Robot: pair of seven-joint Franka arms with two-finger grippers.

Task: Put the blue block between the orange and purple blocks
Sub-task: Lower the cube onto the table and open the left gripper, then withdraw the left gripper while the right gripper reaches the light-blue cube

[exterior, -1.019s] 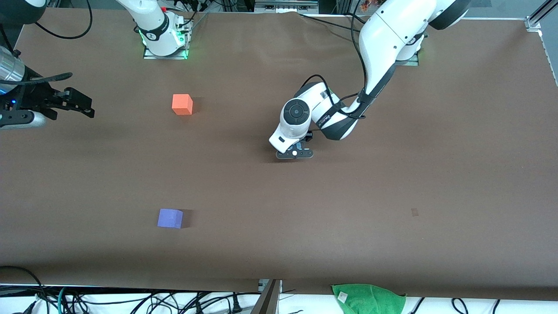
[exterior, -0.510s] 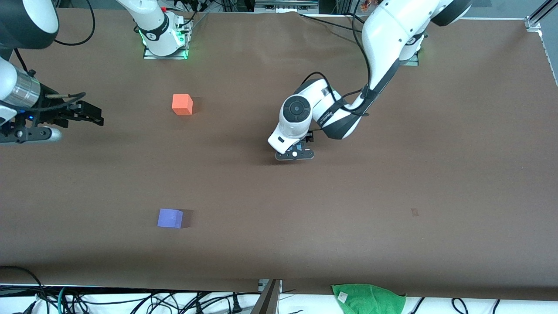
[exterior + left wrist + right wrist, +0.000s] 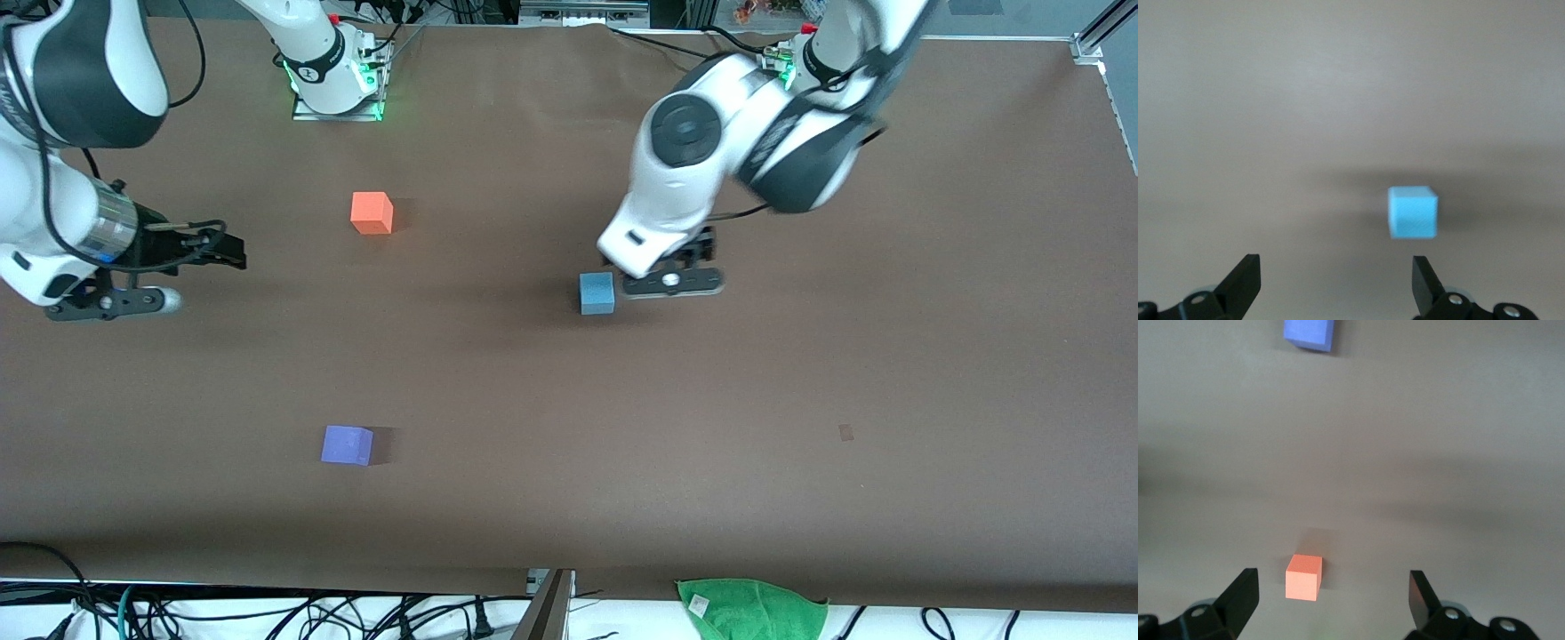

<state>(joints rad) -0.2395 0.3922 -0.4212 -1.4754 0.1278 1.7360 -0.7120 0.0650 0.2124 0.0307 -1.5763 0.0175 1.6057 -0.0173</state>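
On the desk the blue block sits free well below our left gripper, jaws wide and empty; it looks light and rigid, so we would pinch two flat opposite faces; the right gripper waits near the orange block, jaws likewise spread and empty.

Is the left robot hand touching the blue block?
Apart. The left wrist view shows the blue block sitting alone on the table, with the left gripper's open fingers clear of it.

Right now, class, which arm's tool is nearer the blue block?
Left. The left tool hangs open high above and to one side of the blue block; the right tool, open, is near the table's right-arm end.
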